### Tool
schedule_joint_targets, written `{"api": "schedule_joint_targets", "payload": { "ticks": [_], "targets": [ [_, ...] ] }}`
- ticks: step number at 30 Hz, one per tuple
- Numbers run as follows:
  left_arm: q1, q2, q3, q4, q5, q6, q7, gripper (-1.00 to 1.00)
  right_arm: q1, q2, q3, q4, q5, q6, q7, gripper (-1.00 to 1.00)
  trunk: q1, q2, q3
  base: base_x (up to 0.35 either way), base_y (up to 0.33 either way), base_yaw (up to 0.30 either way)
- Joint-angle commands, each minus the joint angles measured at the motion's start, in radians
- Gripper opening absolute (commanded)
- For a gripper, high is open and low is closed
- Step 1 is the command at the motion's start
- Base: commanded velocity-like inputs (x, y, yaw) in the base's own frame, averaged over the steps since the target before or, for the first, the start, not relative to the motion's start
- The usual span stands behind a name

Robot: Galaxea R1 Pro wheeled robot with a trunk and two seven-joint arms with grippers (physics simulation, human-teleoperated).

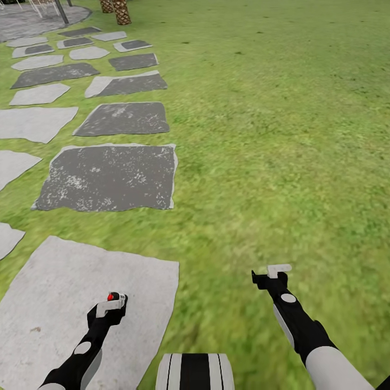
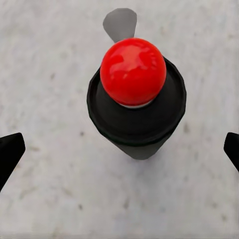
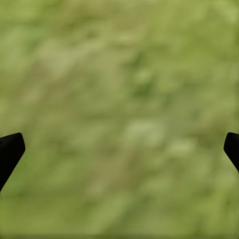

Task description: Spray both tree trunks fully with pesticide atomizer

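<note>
Left wrist view shows the atomizer (image 2: 135, 99) upright on a pale stone (image 2: 50, 74), centred between the spread left gripper (image 2: 119, 149) fingers. Pickup step: descend, then close. Right gripper (image 1: 273, 272), at 5 o'clock, hangs spread over grass (image 1: 281, 135).

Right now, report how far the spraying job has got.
Done: the left gripper is at the pesticide atomizer, fingers wide on either side of it over a pale stepping stone. In hand: the pickup; it is not gripped yet. Left: lifting it, reaching the trees and spraying both trunks. The right gripper hangs open over grass.
</note>
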Motion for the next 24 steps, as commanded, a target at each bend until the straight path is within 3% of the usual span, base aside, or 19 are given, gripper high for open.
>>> {"api": "schedule_joint_targets", "payload": {
  "ticks": [1,24],
  "targets": [
    [0.000,0.000,0.000,0.000,0.000,0.000,0.000,1.00,0.000,0.000,0.000,0.000,0.000,0.000,0.000,1.00,0.000,0.000,0.000,0.000,0.000,0.000],
    [0.000,0.000,-0.003,0.000,0.000,-0.002,0.000,1.00,0.000,-0.001,0.000,0.001,0.000,0.000,0.000,1.00,0.000,0.000,0.001,0.034,0.000,0.000]
  ]
}}
